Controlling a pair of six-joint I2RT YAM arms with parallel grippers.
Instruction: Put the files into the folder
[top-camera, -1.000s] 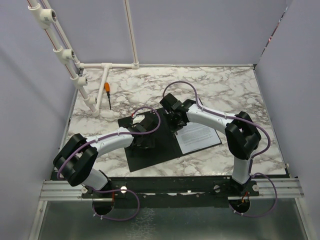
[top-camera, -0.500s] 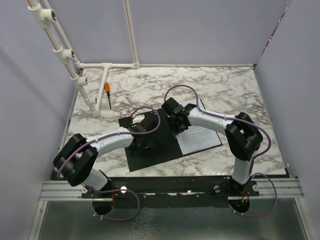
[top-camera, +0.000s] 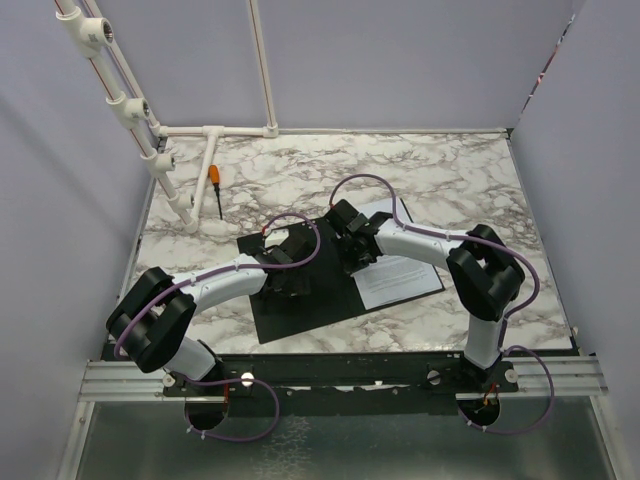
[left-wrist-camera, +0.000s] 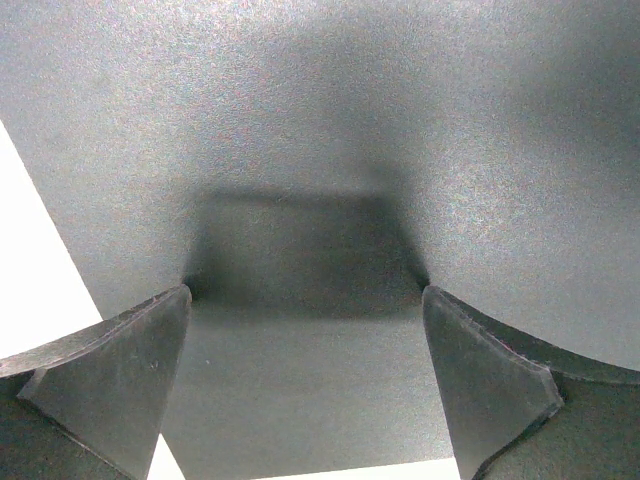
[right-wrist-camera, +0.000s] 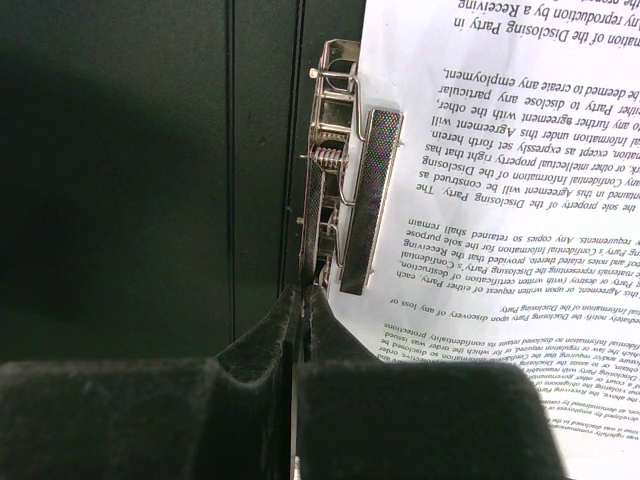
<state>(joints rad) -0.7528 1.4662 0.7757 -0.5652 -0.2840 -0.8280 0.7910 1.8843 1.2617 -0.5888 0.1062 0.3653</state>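
From above I see the folder lying open on the table, the files on its right half; left wrist: my left gripper has jaws spread wide over the black folder; right wrist: my right gripper has jaws pressed together beside the metal clip.

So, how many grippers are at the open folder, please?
2. The left gripper, open, on the black inside of the folder; the right gripper, shut, at the metal clip by the files.
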